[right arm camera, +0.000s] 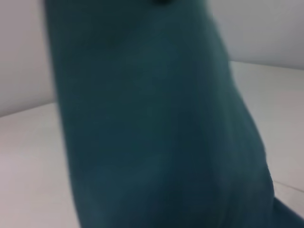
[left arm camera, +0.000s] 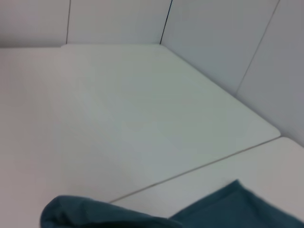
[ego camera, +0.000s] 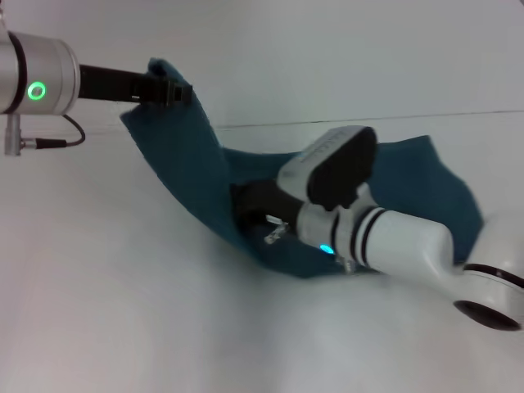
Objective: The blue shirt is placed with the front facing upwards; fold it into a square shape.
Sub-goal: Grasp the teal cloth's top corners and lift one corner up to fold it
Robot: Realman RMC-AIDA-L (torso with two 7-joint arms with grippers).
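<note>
- Head view: the blue shirt (ego camera: 196,176) lies on the white table (ego camera: 106,311), part of it raised off the surface. One edge is lifted high at the far left of the shirt, and the cloth slopes down from there in a long band to the bunched middle.
- Head view: the left gripper (ego camera: 168,90) is at that raised edge, its dark fingers closed on the cloth and holding it up above the table. The left arm runs in from the left edge of the view, with a green ring light on its silver wrist.
- Head view: the right gripper (ego camera: 254,205) is low over the middle of the shirt, just beside the foot of the raised band. Its dark front end is pressed into the folds; its fingers are closed, but cannot tell whether they hold cloth. The white right arm comes in from the lower right, crossing over the flat right part of the shirt.
- Head view: the flat part of the shirt spreads to the right of the right gripper, lying on the table.
- Left wrist view: mostly bare table with a thin seam line across it and wall panels beyond. Two bits of the shirt (left arm camera: 228,209) show at the near edge. No fingers in view.
- Right wrist view: the shirt (right arm camera: 152,123) fills most of the view as a hanging sheet close to the camera, table (right arm camera: 28,166) on either side of it. No fingers in view.
</note>
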